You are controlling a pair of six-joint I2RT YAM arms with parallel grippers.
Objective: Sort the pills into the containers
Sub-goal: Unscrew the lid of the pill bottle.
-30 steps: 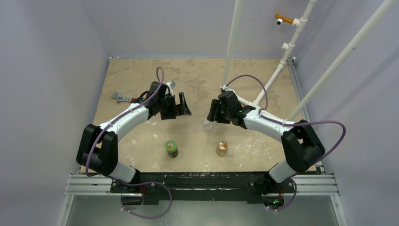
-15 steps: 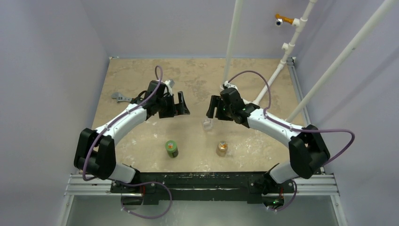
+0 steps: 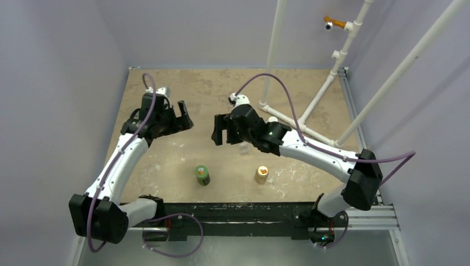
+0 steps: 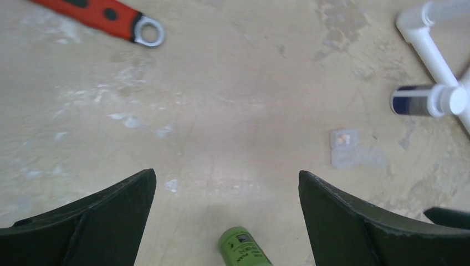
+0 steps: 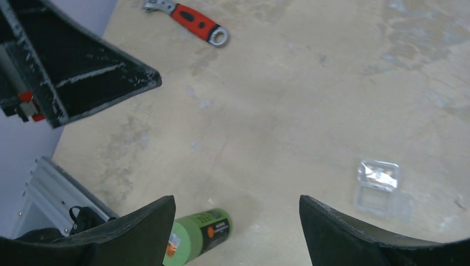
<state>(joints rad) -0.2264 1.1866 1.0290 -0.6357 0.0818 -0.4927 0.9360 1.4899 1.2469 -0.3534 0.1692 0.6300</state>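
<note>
The container, a small clear plastic case (image 4: 346, 147), lies open on the table. Two tiny pale pills (image 4: 345, 138) sit in its far half. In the right wrist view the case (image 5: 378, 185) lies to the right, beyond my fingertips. From above the case (image 3: 244, 147) is just right of my right gripper (image 3: 221, 132), and nothing touches it. My right gripper (image 5: 236, 208) is open and empty. My left gripper (image 3: 185, 117) hangs further left. It is wide open (image 4: 226, 183) and empty.
A green bottle (image 3: 202, 174) and a tan-orange bottle (image 3: 261, 174) stand near the front edge. A dark white-capped bottle (image 4: 427, 100) stands by the white pipe frame (image 4: 432, 44). An orange-handled wrench (image 4: 111, 16) lies at the back left.
My right gripper has opened wider and moved left off the case, which stays on the table. My left arm has swung back and to the left.
</note>
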